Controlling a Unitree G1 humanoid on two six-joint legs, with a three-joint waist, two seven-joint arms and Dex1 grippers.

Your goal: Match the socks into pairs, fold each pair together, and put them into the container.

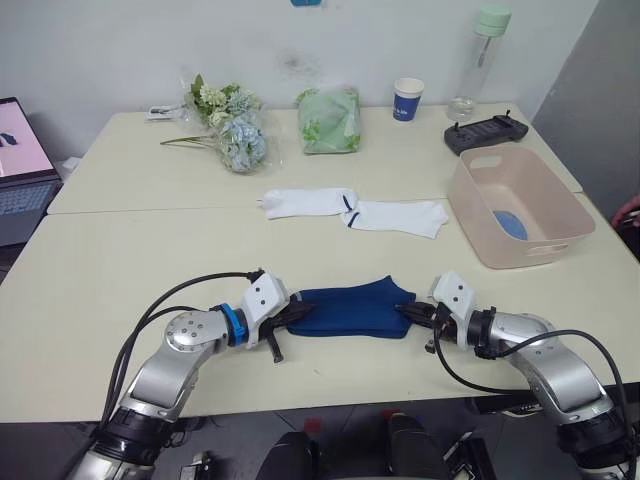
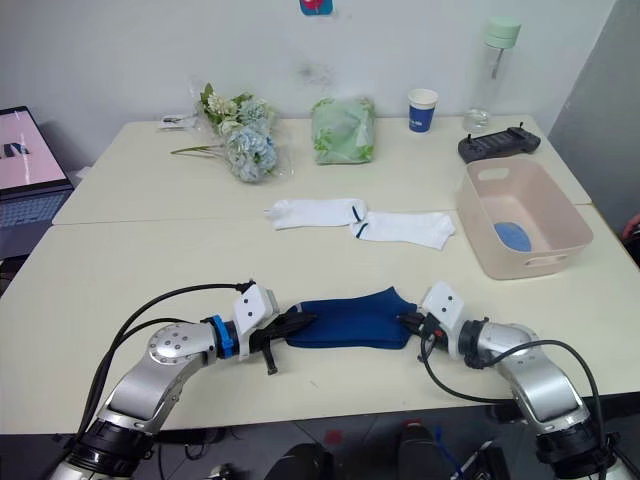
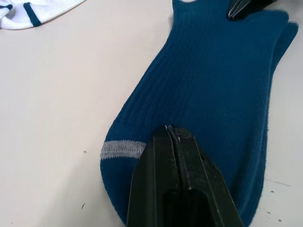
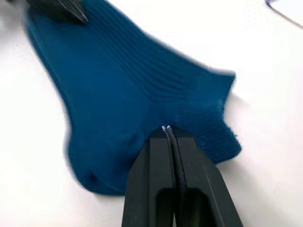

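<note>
**Working the navy pair, one pair down, one pair waiting**

Holding both ends of the dark navy socks (image 1: 352, 310), the robot has this pair flat on the near edge of the counter (image 1: 120, 260). In the wrist views a second edge peeks out along one side of the fabric, so it looks like two navy socks stacked one on the other, though I can't be sure how neatly they line up. The left gripper (image 1: 291, 318) is clamped on the toe end, by the grey stripe, its fingers pressed together with fabric between them. The right gripper (image 1: 417, 315) is pinched tight on the cuff end in just the same way.

Over in the container (image 1: 548, 236), which sits at the right side of the counter, a light blue bundle (image 1: 510, 224) lies on the floor of the tub. That reads as the light blue pair already folded and delivered, though whether it is one sock or two cannot be told from here.

The two white socks (image 1: 352, 212) lie further back, mid-counter, end to end and touching, not folded yet.

So, by my reckoning: one pair in, the navy pair matched and about to be folded, the white pair untouched. Left to do: fold navy, drop it in, then the whites.
</note>
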